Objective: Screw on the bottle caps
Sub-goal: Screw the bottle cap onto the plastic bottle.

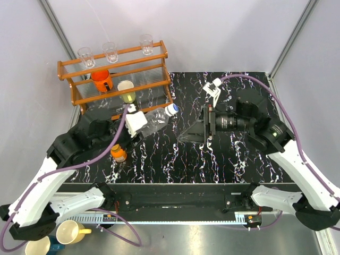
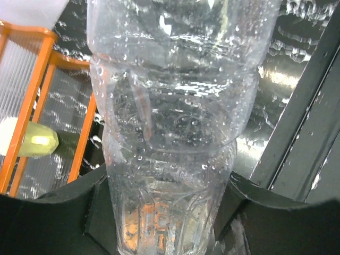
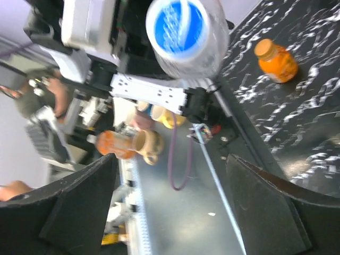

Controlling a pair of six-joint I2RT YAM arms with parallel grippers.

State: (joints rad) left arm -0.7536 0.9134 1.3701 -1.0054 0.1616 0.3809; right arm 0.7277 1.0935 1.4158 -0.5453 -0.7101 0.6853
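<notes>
As viewed overhead, noted white-rimmed blue cap [image 1: 171,109] on clear plastic bottle [image 1: 155,120], centre, clamped by left gripper [image 1: 143,127]; right gripper [image 1: 195,127] spread wide, empty; squat orange bottle [image 1: 118,153], lower left, capped. Judged nearly complete.

clear bottle [image 1: 154,121] with blue cap [image 1: 171,109], orange bottle [image 1: 119,154], black white-veined table [image 1: 175,159].

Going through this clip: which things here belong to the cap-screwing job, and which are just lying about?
Job: clear bottle, blue cap, orange bottle, orange cap, left tool gripping the clear bottle, right tool open.

Lying about: rack, three glasses, orange mug, pale cup, yellow mug.
</notes>
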